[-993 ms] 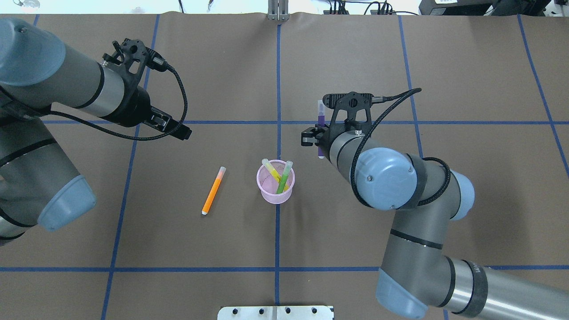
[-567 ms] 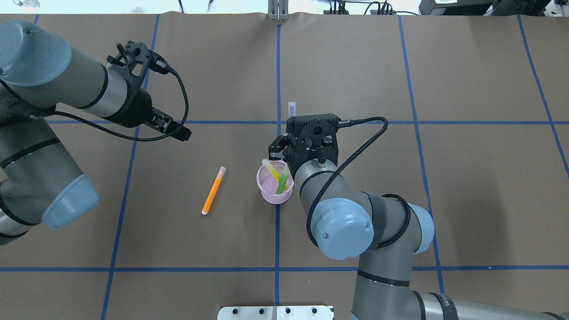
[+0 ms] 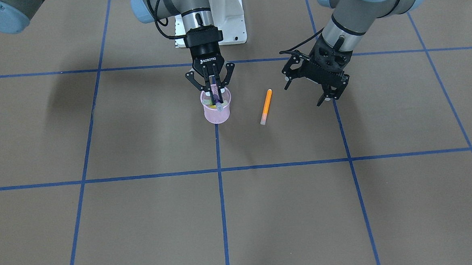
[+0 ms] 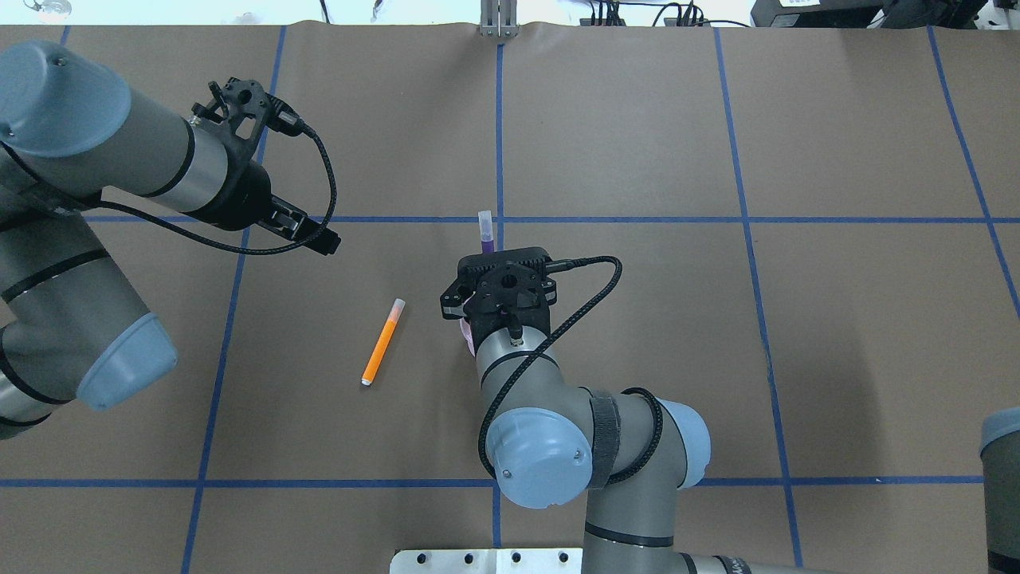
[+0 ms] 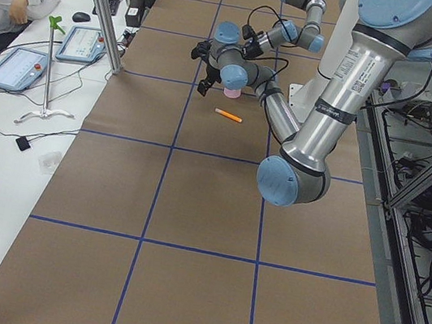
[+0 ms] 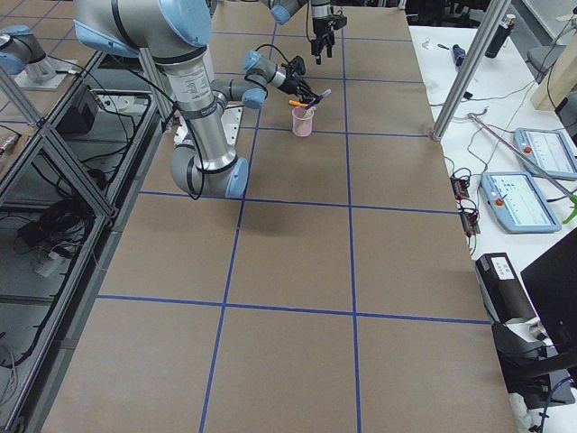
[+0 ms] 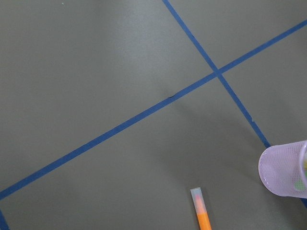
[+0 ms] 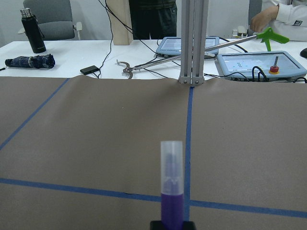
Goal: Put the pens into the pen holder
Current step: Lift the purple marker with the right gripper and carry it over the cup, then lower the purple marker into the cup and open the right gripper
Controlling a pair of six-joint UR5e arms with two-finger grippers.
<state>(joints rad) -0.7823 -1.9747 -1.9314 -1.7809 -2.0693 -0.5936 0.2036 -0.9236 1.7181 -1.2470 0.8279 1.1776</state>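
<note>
Black left gripper point(image 4: 323, 237) hovered empty, jaws apart, well away from the orange pen point(image 4: 382, 341), which lay flat on the table point(image 4: 717, 359) near the pen holder point(image 3: 216, 113). Right gripper point(image 3: 213, 92) was clamped on the purple pen point(image 3: 217, 99), held slanted just above the holder's rim, cap end overhanging the side away from the robot. Risk: let go at that slant, the pen could catch the rim and tip out, or topple the light mesh cup.
</note>
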